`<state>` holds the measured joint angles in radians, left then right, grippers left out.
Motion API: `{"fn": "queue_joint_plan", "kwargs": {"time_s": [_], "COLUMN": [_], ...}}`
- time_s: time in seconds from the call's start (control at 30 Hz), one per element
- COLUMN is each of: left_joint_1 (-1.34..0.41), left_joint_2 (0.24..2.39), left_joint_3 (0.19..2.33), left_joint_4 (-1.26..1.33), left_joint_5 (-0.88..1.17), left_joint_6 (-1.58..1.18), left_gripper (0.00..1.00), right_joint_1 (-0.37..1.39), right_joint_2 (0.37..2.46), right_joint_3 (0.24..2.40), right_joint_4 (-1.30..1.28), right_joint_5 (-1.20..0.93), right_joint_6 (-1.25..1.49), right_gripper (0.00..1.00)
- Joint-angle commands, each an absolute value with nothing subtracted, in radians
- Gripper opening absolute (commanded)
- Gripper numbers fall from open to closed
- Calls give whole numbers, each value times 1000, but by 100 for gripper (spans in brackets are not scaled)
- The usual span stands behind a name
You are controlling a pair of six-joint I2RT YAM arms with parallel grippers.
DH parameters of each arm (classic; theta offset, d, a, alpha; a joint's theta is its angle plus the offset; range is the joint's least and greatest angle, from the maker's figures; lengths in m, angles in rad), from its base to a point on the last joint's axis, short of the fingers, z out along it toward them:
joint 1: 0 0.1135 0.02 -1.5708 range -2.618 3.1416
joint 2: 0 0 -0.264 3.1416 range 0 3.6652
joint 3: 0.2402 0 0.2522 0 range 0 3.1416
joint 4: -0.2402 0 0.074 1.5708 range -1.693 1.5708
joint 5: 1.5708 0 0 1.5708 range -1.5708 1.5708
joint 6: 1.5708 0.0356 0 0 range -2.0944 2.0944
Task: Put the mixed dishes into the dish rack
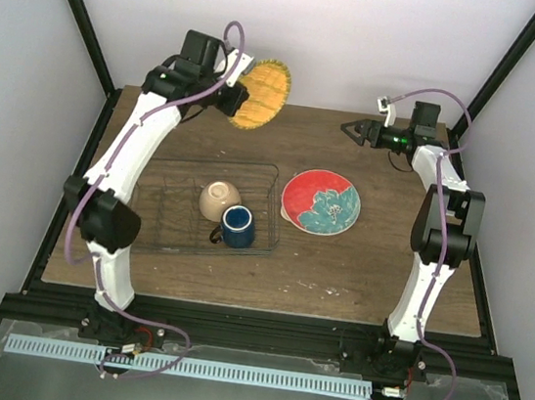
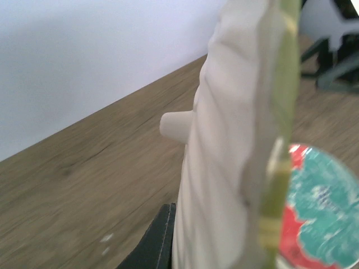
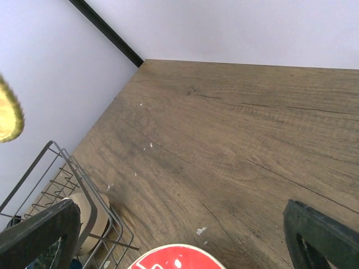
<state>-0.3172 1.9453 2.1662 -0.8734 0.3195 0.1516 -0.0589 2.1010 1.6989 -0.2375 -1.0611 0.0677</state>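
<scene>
With your left gripper (image 1: pixel 234 98) pinching the yellow plate (image 1: pixel 265 94) aloft, hold it on edge and lower it into the rack (image 1: pixel 167 173) below, clear of bowl (image 1: pixel 219 200) and mug (image 1: pixel 236 226); right gripper (image 1: pixel 351 128) stands spread, empty.

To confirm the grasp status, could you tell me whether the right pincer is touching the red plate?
Apart. The top view shows the right pincer beyond the red plate, clear gap between.

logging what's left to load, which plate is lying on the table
The red plate with teal flower, flat on the table just right of the dish rack. The yellow-orange grid-patterned plate is up in the air, gripped by the left gripper.
</scene>
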Motion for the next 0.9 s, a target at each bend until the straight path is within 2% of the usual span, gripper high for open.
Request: {"fn": "queue_joint_plan", "kwargs": {"time_s": [0.0,0.1,0.3,0.53,0.7,0.87], "left_joint_1": [-400,-474,-595,-629,-637,-641], "left_joint_2": [1833,1732,1630,1567,1502,1471], "left_joint_3": [2036,1881,1710,1665,1538,1490], "left_joint_4": [-1047,-1038,-1057,-1037,-1021,-1091], "left_joint_5": [-143,-370,-686,-840,-973,-983], "left_joint_6": [369,436,534,677,774,752], "left_gripper": [0,0,0,0,0,0], "right_joint_1": [-55,-55,-54,-54,-53,-52], "right_joint_2": [2130,2150,2152,2112,2100,2100], "right_joint_3": [1741,1757,1737,1686,1670,1662], "right_joint_4": [-257,-253,-227,-197,-195,-195], "right_joint_5": [-1040,-1052,-1074,-1075,-1070,-1068], "right_joint_6": [55,68,91,98,99,101], "right_gripper": [100,100,100,100,100,100]}}
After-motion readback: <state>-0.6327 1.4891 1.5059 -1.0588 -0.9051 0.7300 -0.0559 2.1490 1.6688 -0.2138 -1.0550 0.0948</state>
